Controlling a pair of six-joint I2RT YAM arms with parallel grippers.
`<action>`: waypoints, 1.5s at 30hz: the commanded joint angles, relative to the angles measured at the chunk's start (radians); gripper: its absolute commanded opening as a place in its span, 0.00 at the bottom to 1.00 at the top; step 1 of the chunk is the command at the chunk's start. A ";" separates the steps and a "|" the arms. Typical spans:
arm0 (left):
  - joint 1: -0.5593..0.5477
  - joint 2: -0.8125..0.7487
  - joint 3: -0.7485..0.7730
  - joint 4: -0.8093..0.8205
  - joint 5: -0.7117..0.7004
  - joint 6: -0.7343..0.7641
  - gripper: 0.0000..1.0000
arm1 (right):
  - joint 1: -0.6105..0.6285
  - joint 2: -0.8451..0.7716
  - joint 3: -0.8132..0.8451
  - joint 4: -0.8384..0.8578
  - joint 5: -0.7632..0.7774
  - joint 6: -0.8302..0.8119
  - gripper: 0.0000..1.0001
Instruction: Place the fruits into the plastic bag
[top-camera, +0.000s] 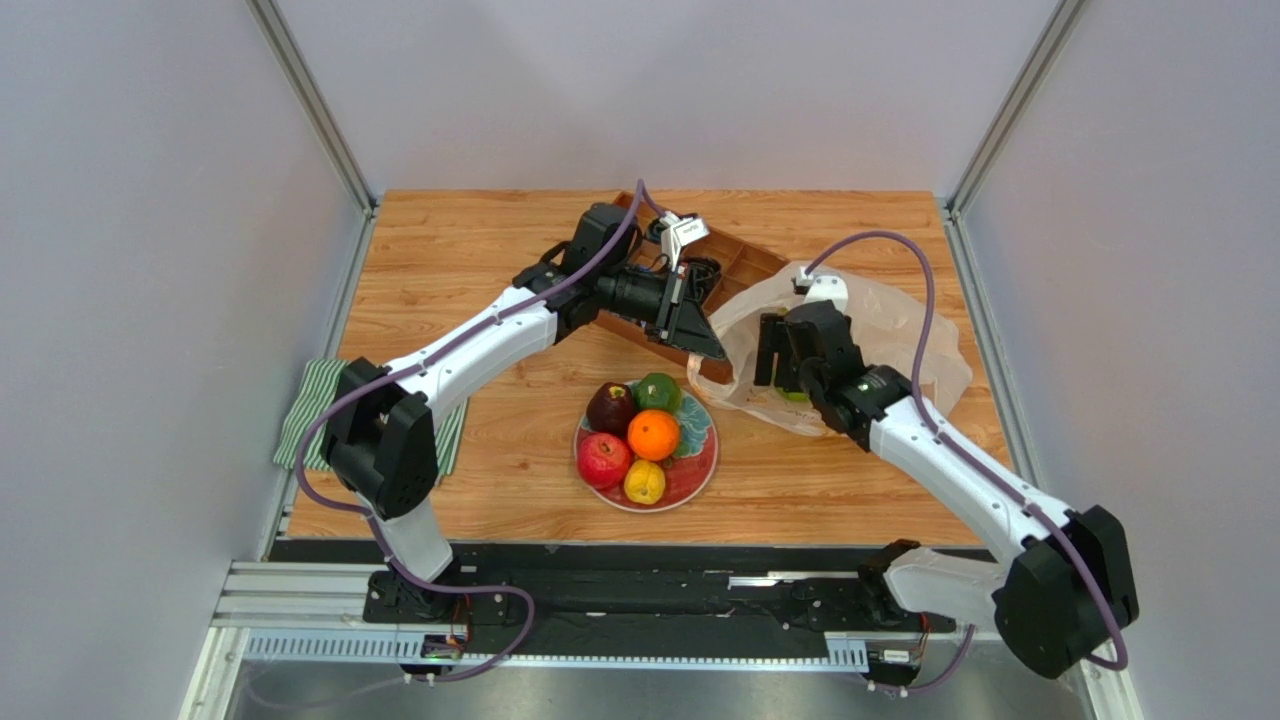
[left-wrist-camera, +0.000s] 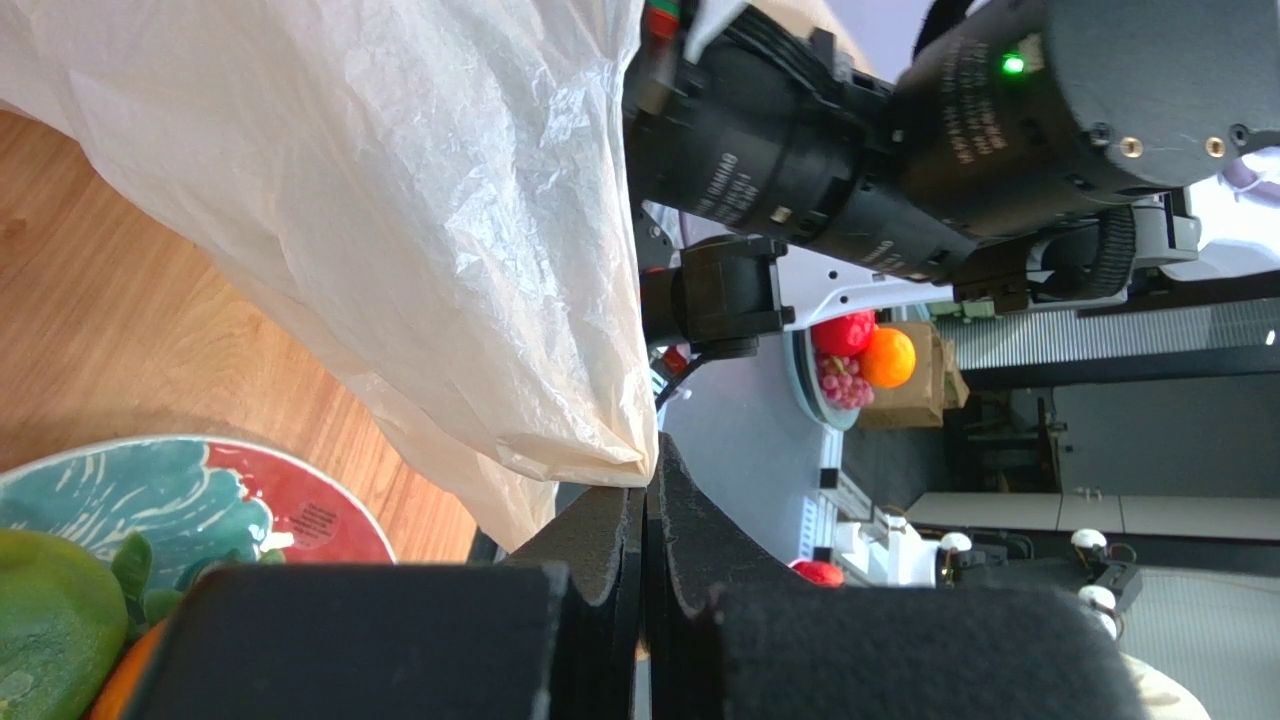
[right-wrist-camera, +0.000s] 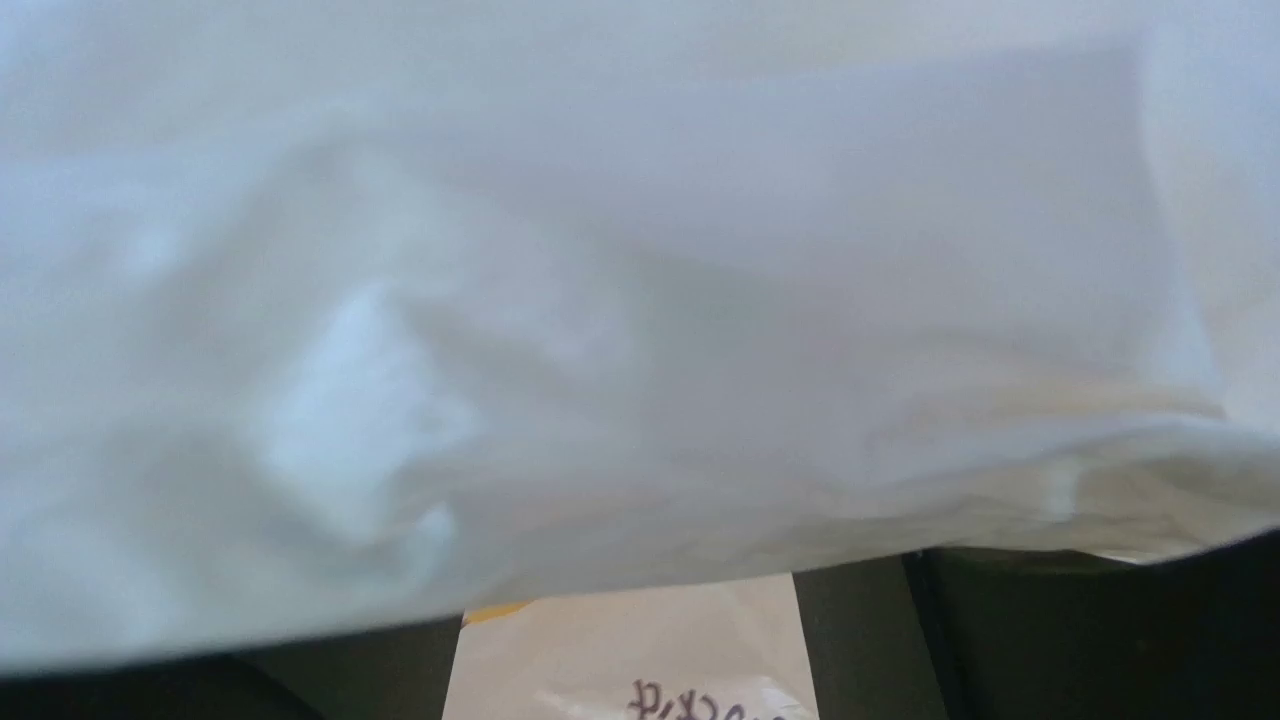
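Nearest the arm bases, on the wooden tabletop (top-camera: 451, 255): red-rimmed plate (top-camera: 702, 462) bearing five fruits. Small yellow fruit (top-camera: 645, 482) and red apple (top-camera: 603, 458) at its near side, orange (top-camera: 654, 434) in the middle, dark red apple (top-camera: 612, 405) and green round fruit (top-camera: 657, 392) at its far side. Left of the plate, at the tabletop's edge: green striped cloth (top-camera: 308, 408). Beyond the plate, to the right: plastic bag (top-camera: 909, 338), mouth turned toward the left arm. Left pincer (top-camera: 712, 345) clamped together on the bag's rim. Right pincer (top-camera: 784, 348) inside the mouth, fingers (right-wrist-camera: 1052, 630) apart, film draped across its camera. Just beneath it, a green patch (top-camera: 792, 396), identity unclear. Farthest back, partly behind the left arm: brown wooden tray (top-camera: 739, 258).
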 joint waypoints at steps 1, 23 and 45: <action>0.000 -0.006 0.024 0.025 0.019 0.007 0.00 | -0.002 -0.130 -0.047 0.118 -0.213 -0.081 0.71; 0.001 0.000 0.019 0.026 0.013 0.007 0.00 | 0.147 -0.534 -0.162 0.167 -0.603 0.029 0.69; 0.001 -0.006 0.025 0.014 0.005 0.016 0.00 | 0.618 -0.022 -0.165 0.261 -0.059 0.328 0.64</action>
